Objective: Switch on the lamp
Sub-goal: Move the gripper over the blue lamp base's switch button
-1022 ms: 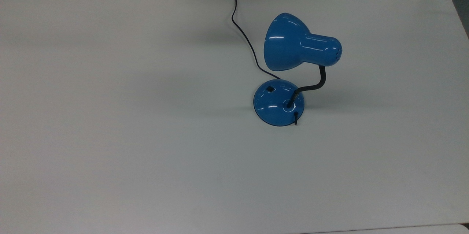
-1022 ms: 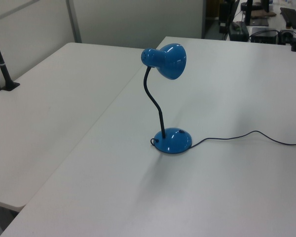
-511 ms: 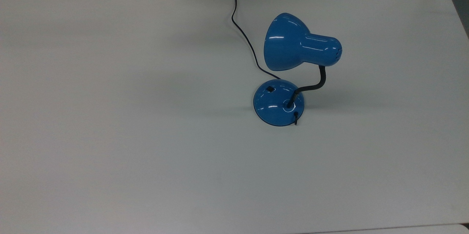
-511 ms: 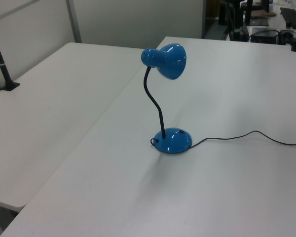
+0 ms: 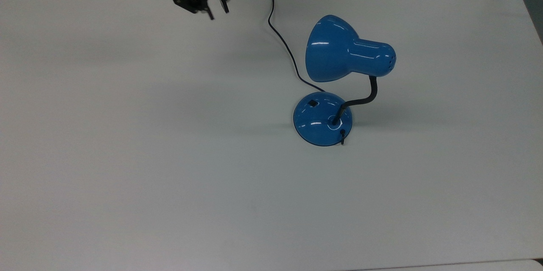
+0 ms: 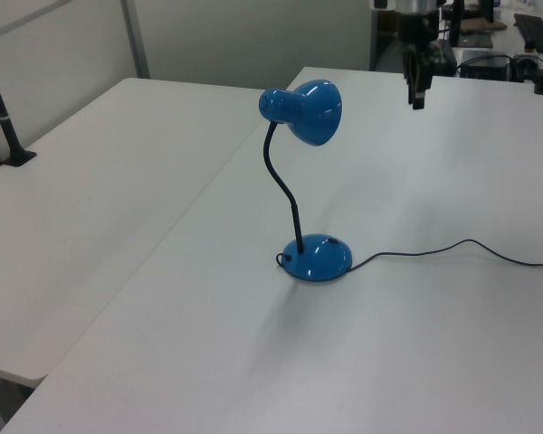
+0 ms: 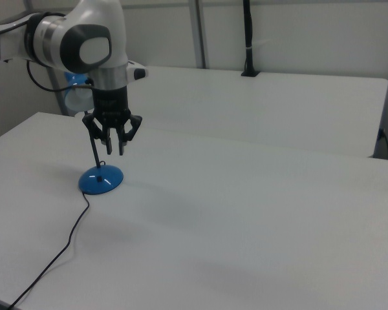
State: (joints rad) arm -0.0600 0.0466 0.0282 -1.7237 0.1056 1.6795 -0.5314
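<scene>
The lamp (image 5: 335, 78) stands upright on the white table (image 5: 127, 156), right of centre in the top view, its round blue base (image 5: 322, 119) flat on the surface. A small black switch (image 5: 313, 103) sits on the dome of the base, toward the top view's upper left. The black neck (image 5: 360, 100) rises from the base and curves up to the bell-shaped shade (image 5: 339, 50), whose mouth faces the top view's left. The black cord (image 5: 280, 37) runs from the base across the table to the far edge. The gripper (image 5: 215, 8) hangs above the table near that far edge, at the top view's upper left, well apart from the lamp and touching nothing. Its fingers (image 5: 222, 4) point downward with a narrow gap between them and hold nothing. In the left view the gripper (image 6: 417, 90) is beyond the shade (image 6: 308, 110).
</scene>
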